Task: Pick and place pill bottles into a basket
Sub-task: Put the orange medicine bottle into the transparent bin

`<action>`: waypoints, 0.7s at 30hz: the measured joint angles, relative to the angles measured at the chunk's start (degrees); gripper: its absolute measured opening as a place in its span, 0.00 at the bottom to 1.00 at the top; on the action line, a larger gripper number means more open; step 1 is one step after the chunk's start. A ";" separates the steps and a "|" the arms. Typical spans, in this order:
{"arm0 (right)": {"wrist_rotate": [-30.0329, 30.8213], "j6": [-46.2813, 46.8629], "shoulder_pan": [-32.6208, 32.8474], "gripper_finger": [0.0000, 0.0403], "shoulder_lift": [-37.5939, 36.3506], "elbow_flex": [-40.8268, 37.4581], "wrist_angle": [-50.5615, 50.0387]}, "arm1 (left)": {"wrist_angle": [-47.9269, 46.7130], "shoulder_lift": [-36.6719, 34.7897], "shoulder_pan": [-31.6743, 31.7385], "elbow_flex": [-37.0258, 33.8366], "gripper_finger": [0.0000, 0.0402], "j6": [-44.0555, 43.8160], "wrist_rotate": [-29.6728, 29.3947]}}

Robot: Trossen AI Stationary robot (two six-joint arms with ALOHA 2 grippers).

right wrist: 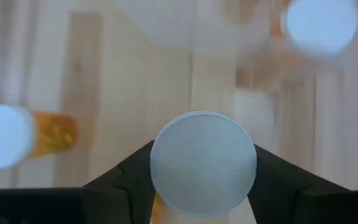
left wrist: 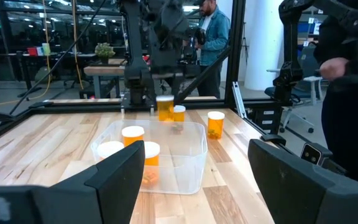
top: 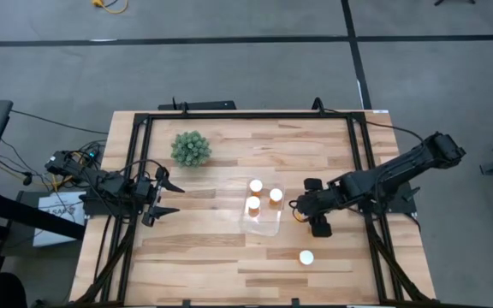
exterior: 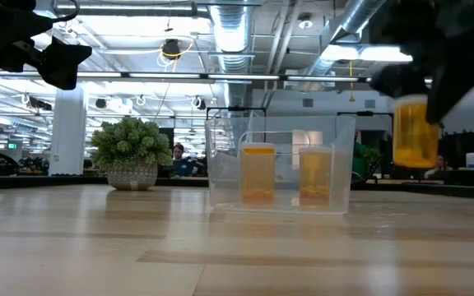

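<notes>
The basket [top: 262, 224] sits near the middle of the table [top: 195, 265]. 3 pill bottles [top: 256, 186] stand in it or right at its far edge; from above I cannot tell which side of the clear wall they are on. From the table-level view, 2 bottles look like they are inside.

The right pincer [top: 299, 207] is just beside the basket and is closed on a bottle [exterior: 415, 131]. The bottle hangs up off the table, not yet over the basket. Its white cap fills the right wrist view.

2 more bottles stand on the table, near the basket on the side away from the plant [top: 191, 149]. So I think about half the job is done: this bottle must go in, and then the others.

The left pincer [top: 163, 198] waits well apart from the basket, with its fingers spread wide and nothing in them.

I can count 6 bottles. The basket is see-through, so its edges are hard to make out.
</notes>
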 joint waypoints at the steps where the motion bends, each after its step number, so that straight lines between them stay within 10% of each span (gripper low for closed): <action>1: -0.40 -0.66 -0.06 0.47 0.00 1.40 -0.61 | 0.00 0.00 0.00 -0.02 0.69 0.00 0.00; 21: -3.66 -12.44 -10.67 0.50 6.36 13.09 8.95 | 0.00 -0.02 0.00 0.00 0.69 0.00 0.00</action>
